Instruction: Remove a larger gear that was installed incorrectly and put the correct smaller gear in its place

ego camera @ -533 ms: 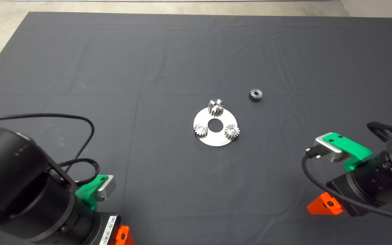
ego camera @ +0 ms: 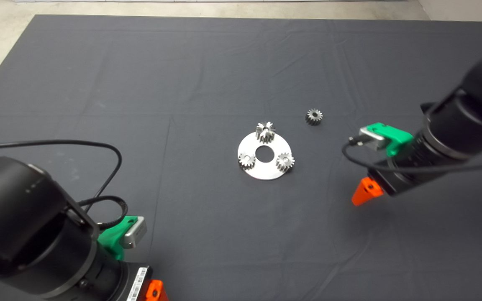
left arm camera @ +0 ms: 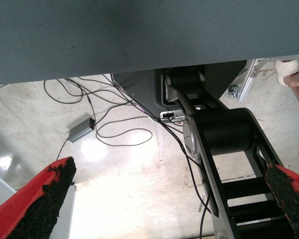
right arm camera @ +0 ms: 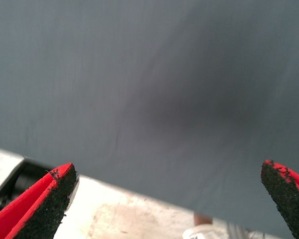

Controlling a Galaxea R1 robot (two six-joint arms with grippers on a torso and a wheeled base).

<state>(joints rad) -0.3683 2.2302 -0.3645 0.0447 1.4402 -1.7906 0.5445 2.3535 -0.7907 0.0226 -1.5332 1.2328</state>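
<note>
From the head view, a round bright steel plate with a centre hole point(ego camera: 252, 170) lies in the middle of my desk, on the dark grey cloth mat point(ego camera: 207, 75), and I place everything by it. On the plate's far rim stands the larger gear point(ego camera: 265, 131), the taller grey steel one with a star-cut top; I judge it the wrong part, seated upright where a short gear belongs. Two short grey steel gears point(ego camera: 247, 159) sit on the plate's near left and near right. The smaller gear point(ego camera: 314, 116), a short dark steel spur gear with a plain round hole, lies loose on the mat beyond the plate to the right, apart from it, presumably laid ready as the replacement. My right gripper point(ego camera: 361, 195) hangs to the right of the plate, well apart from it and from both task gears. My left gripper point(ego camera: 153, 291) waits at the desk's near left edge, far from the plate.

My left wrist view shows what the head view cannot: my jaws spread wide and empty, with pale floor, loose black cables and a small grey box point(left arm camera: 81, 131) beyond the mat's edge.

My right wrist view shows jaws released wide, nothing between them, only bare mat ahead; neither gear appears here.
</note>
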